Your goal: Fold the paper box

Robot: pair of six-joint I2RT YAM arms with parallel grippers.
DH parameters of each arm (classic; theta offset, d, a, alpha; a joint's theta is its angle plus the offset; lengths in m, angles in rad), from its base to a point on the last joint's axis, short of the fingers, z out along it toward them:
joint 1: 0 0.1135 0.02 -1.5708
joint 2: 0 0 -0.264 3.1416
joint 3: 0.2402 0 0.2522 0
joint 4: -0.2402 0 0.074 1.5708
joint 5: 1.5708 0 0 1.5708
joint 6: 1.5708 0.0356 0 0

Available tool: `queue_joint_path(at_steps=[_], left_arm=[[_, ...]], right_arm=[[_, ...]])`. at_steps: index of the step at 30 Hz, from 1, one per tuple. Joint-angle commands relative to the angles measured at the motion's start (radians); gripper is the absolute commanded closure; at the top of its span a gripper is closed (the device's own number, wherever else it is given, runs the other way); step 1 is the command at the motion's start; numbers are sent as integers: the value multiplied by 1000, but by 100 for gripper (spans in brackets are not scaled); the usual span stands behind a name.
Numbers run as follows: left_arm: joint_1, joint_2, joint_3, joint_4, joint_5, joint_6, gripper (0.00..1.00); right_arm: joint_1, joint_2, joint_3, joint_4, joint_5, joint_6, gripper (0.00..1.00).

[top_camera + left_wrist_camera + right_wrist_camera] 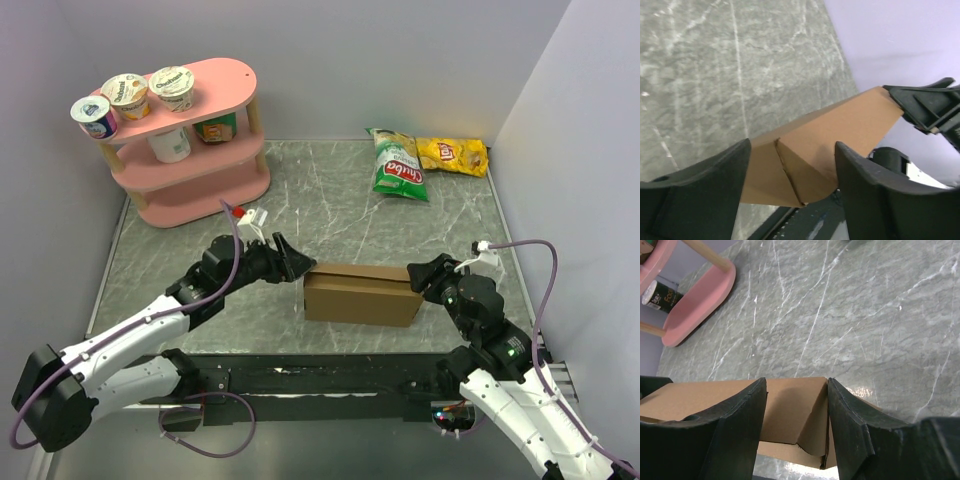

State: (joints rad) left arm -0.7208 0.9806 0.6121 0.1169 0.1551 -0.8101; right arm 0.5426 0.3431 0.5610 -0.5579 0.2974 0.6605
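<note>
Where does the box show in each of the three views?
Top external: the box lies at centre, a little below the middle.
Left wrist: the box runs from bottom centre up towards the right.
Right wrist: the box sits along the bottom, from the left edge to centre.
Shared landmark: the grey veined table, under the box in every view.

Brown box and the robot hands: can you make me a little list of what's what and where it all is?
box: paper box, folded into a box shape, up off the table between the two arms
left arm: left gripper at the box's left end, a finger on each side; squeezing or not, unclear
right arm: right gripper at the box's right end, a finger on each side; squeezing or not, unclear
shelf: pink shelf, far left, three cups on top
snacks: green chip bag and yellow chip bag, far right
</note>
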Motion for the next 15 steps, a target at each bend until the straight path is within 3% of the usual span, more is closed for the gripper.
queue_joint_path(at_steps=[1, 2, 5, 15], left_arm=[[6, -5, -60, 67, 50, -50, 33], [6, -10, -72, 73, 55, -58, 39], [6, -26, -123, 108, 76, -92, 44], [6, -25, -233, 147, 95, -123, 55]], right_arm=[[2, 11, -53, -172, -29, -15, 42], [0, 11, -56, -171, -30, -15, 42], [2, 11, -59, -168, -33, -15, 42], [2, 17, -56, -166, -35, -16, 44]])
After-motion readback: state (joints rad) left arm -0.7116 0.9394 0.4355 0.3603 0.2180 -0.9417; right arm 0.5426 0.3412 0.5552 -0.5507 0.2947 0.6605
